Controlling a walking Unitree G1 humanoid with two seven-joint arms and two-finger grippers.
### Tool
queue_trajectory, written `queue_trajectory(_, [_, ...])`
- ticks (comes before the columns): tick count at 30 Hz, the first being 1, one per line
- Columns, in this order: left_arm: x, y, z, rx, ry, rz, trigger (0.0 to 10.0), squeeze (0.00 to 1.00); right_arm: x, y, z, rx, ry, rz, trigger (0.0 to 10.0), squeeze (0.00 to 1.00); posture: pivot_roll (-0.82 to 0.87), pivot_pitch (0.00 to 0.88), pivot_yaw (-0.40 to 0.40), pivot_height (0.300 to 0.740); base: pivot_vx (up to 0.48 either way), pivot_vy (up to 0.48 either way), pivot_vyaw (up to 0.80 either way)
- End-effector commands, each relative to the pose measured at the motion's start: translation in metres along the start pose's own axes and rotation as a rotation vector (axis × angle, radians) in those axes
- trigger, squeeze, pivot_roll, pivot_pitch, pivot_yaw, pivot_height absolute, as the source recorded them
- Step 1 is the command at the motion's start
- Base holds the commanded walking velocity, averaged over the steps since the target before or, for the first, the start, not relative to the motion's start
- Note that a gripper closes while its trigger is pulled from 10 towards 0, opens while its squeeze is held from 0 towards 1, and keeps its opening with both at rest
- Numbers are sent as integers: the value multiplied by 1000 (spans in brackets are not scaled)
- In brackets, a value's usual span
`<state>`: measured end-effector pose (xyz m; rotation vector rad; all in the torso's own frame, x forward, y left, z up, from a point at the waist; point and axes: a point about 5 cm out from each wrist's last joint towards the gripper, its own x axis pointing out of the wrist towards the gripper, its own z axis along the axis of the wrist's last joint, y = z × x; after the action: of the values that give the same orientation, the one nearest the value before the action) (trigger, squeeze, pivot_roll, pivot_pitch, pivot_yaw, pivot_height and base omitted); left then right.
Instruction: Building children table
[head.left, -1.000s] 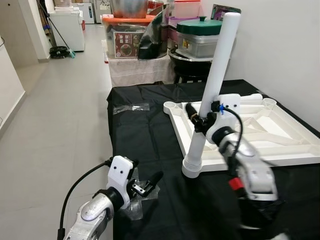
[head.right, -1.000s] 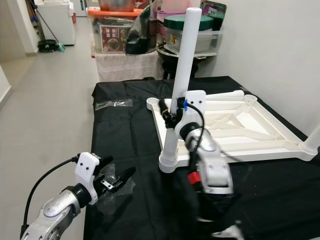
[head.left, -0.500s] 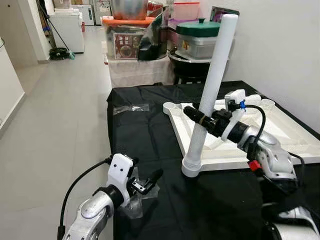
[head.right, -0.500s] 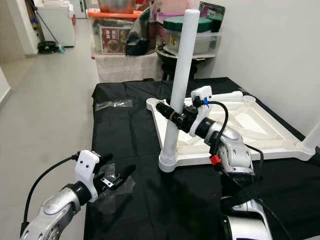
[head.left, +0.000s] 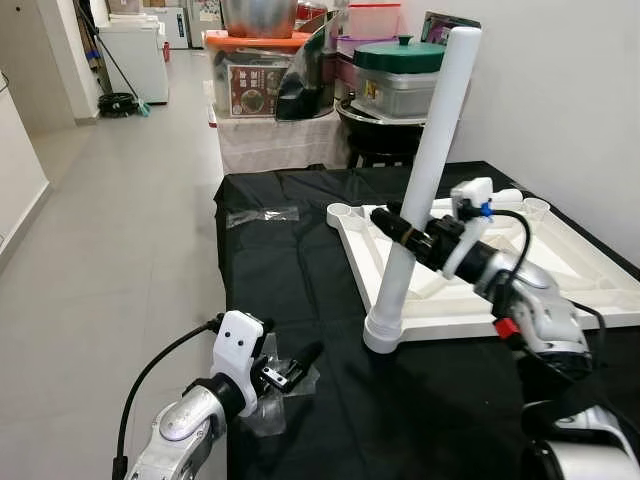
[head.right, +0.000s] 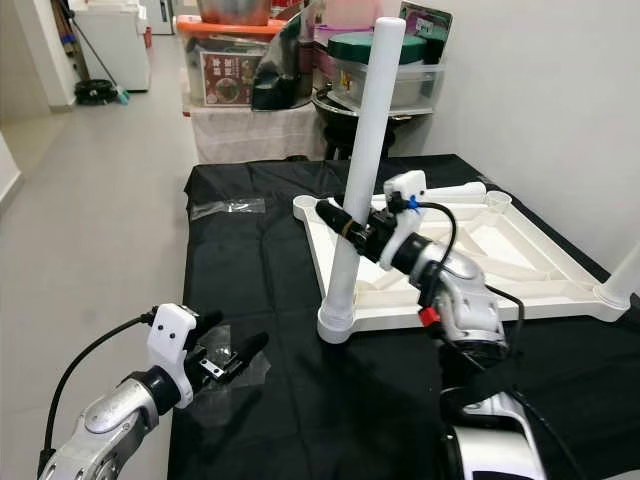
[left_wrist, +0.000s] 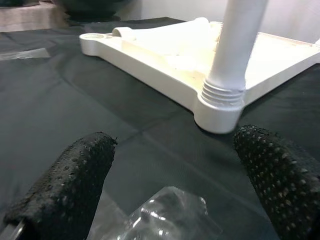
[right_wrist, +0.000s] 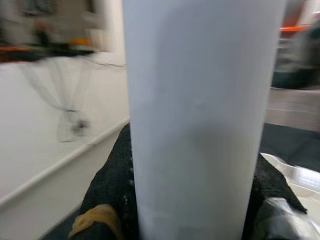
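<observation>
Your upturned white tabletop (head.left: 560, 270) lies on the black-draped bench (head.left: 300, 280), its far right side cut off, with the white leg (head.left: 425, 185) standing tilted in its near corner socket. Your right tool (head.left: 392, 226) is clamped on that leg, whose surface blocks most of the right wrist view. Your left tool (left_wrist: 165, 175) hangs spread apart over a crumpled clear plastic bag (left_wrist: 167, 215), contents unclear.

A lived-in home: tiled hallway floor (head.left: 120, 210), stacked pots and storage tubs (head.left: 300, 60), broom (head.left: 105, 55).

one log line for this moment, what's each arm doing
right end effector: shut on table leg, leaning in corner socket | left end effector: open, over plastic bag | tabletop: upside down on black cloth
</observation>
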<state>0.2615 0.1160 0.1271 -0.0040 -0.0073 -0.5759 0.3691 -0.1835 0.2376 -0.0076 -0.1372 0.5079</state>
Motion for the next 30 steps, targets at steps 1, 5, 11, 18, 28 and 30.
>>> queue_trajectory(1, [-1,0,-1,-2,7,-2,10000,0,-5,-14,-7,-74,75,-204,0,0,80,0,-69,740,0,0,0])
queue_trajectory(5, [-2,-1,-2,-6,9,-3,10000,0,-9,-7,-17,-80,124,-444,0,0,81,0,-64,740,0,0,0])
queue_trajectory(11, [-2,-1,-1,-9,10,-7,10000,0,-15,50,-34,13,161,-494,0,0,81,0,-62,740,0,0,0])
queue_trajectory(18, [-1,-2,-1,-14,9,-8,10000,0,-14,59,-33,31,170,-560,0,0,78,0,-65,740,0,0,0])
queue_trajectory(28, [0,-4,-2,-21,8,-13,10000,0,-10,68,-15,65,120,-458,10000,420,62,0,-62,740,0,0,0])
queue_trajectory(30, [1,-4,-2,-21,8,-14,10000,0,-14,63,-15,65,114,-449,10000,1000,62,0,-62,740,0,0,0])
